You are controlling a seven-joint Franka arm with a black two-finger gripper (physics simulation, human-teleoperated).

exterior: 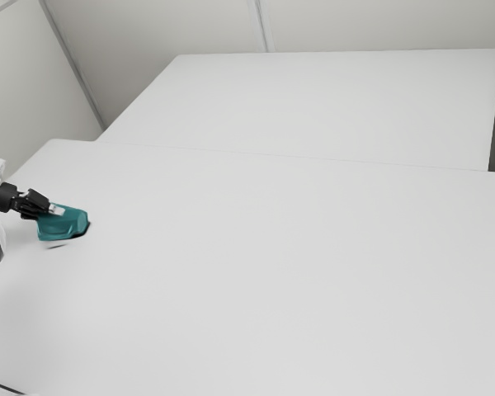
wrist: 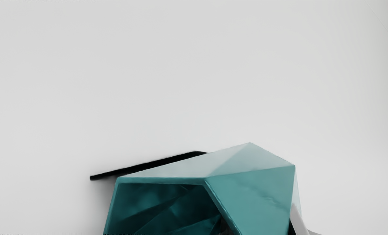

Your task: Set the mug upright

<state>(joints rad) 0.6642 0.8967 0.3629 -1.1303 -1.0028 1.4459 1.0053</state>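
Exterior view first: the black gripper [exterior: 48, 208] is right down at the mug [exterior: 63, 223], meeting its upper side; whether it stands apart or is clamped on the wall, I can't tell. And the mug is over on its side, on or barely above the white table [exterior: 272, 272], near the exterior view's left edge. Across to the wrist view, and its mouth opens sideways, nowhere near skyward. Not upright, then!

How will it handle? Stiff, I'd say, hollow and fairly light, with smooth facets that could slip or swivel under a pinch, and perhaps brittle if it drops. The wall by the rim looks the place to take hold, gripped from inside and out, squeezed just firmly enough. From there it wants a slow roll, mouth up, base down flat; rush that and it could topple again.
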